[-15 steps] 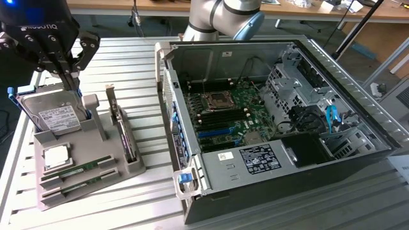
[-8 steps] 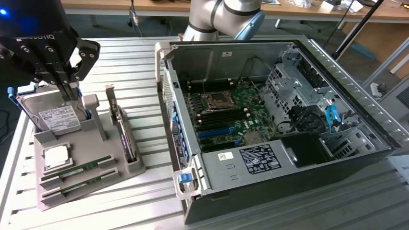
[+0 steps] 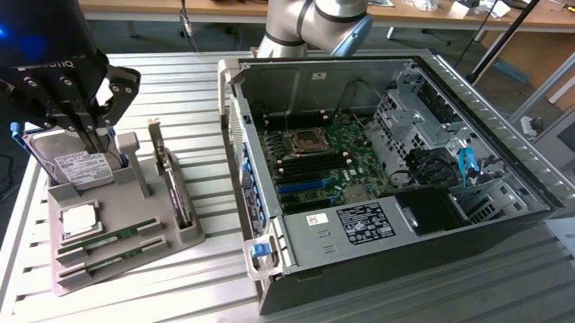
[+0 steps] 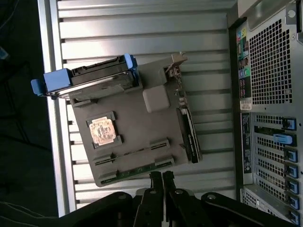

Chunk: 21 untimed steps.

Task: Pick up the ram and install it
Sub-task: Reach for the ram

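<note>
Two ram sticks, thin and green, lie in slots at the near end of a grey parts holder [image 3: 134, 202]: one ram stick [image 3: 112, 235] and a second [image 3: 115, 258] beside it. In the wrist view a green ram edge [image 4: 137, 170] shows in the holder [image 4: 137, 127]. My gripper [image 3: 93, 145] hangs over the holder's near end, well above the sticks. Its fingers [image 4: 155, 184] stand together, shut, with nothing seen between them.
The holder also carries a silver processor [image 3: 79, 219] and an upright expansion card [image 3: 175, 188]. The open computer case [image 3: 503, 168] lies at the exterior view's right, its motherboard [image 3: 314, 161] exposed. The slatted metal table [image 3: 198, 289] runs under everything.
</note>
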Each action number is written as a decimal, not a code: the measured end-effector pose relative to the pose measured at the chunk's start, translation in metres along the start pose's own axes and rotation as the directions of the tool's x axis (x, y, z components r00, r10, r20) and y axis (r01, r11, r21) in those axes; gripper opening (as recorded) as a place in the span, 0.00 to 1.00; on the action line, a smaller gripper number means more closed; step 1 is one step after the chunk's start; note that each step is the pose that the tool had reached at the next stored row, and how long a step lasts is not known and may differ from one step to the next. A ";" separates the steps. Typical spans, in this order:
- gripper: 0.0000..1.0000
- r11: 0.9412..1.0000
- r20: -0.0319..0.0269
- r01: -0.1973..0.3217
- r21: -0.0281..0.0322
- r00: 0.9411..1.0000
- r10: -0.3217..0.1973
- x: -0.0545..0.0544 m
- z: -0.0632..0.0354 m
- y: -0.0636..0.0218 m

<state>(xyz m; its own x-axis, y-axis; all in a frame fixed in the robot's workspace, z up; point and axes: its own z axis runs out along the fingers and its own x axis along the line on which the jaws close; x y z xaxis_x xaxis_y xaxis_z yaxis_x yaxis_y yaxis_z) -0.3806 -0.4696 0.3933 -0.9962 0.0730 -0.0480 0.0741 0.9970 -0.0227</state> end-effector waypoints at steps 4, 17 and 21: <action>0.15 1.000 0.000 0.000 0.002 1.000 0.000 -0.001 0.0003 -0.0134; 0.15 1.000 0.000 0.000 0.005 1.000 0.000 -0.002 0.0007 -0.0273; 0.15 1.000 0.000 0.000 0.005 1.000 0.000 -0.002 0.0007 -0.0273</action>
<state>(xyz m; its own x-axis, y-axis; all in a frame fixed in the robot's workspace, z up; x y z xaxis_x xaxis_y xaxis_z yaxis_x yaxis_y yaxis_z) -0.3806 -0.4970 0.3933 -0.9962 0.0728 -0.0484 0.0742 0.9969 -0.0274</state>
